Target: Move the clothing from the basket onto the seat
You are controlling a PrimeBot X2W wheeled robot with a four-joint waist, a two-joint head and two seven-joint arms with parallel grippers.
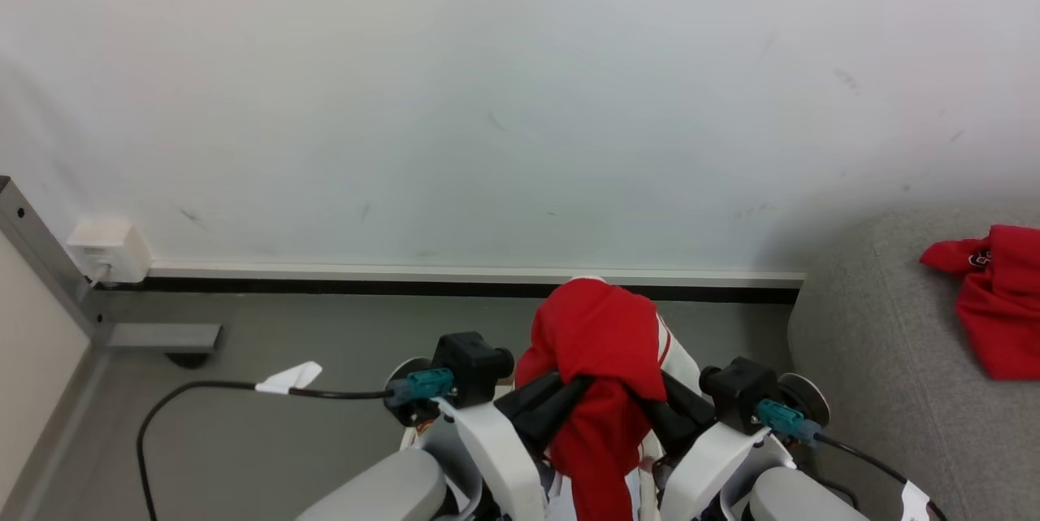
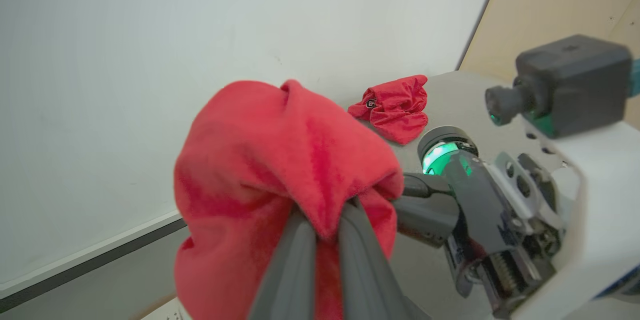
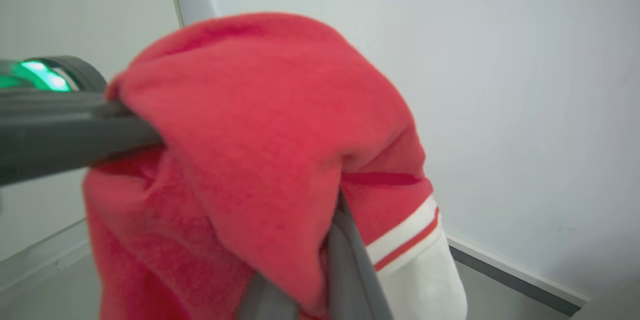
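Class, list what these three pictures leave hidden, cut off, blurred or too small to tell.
1. Left wrist view: left tool fingertips, buried in the held garment.
2. Right wrist view: right tool fingertips, under the same blurred cloth.
3. Head view: second garment and sofa, cut by the right edge; held garment's lower end, cut by the bottom edge.
4. Left wrist view: second garment's badge, too small to read.

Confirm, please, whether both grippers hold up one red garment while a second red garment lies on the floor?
Not the floor: the head view shows the second red garment lying on the grey seat. The left gripper and right gripper hold up the other red garment.
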